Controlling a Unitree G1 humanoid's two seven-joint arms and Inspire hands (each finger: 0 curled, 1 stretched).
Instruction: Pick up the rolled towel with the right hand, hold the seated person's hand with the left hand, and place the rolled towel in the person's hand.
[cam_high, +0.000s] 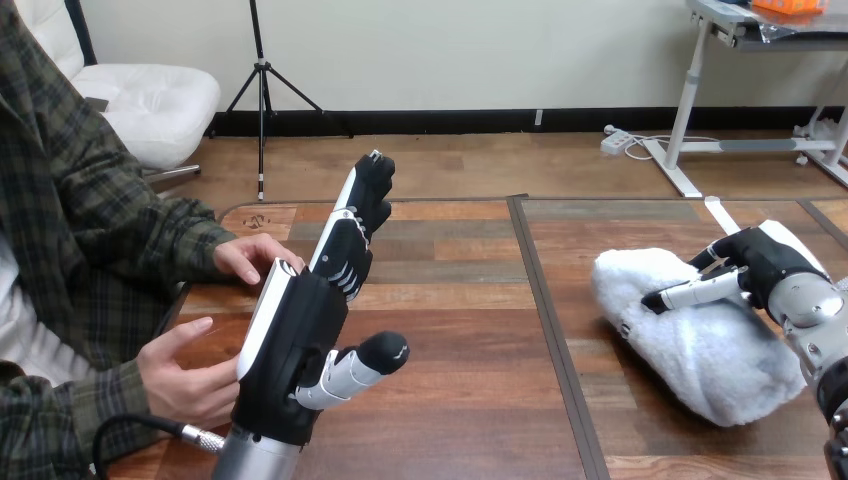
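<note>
Before lifting rolled towel (700, 350), lying at worktop's (470, 400) right, wrap right hand (765, 262), resting on it (closing), firmly around; ready left hand (300, 330), fully open, upright beside person's far hand (250, 258) at left

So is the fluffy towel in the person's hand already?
No, the rolled towel lies on the table at the right, touched by the right robot hand, far from the person's hands.

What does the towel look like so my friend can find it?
Find the wooden table, right half. A fluffy white rolled towel lies there, the robot's right hand on it. Nothing else on the table is soft and woolly.
</note>
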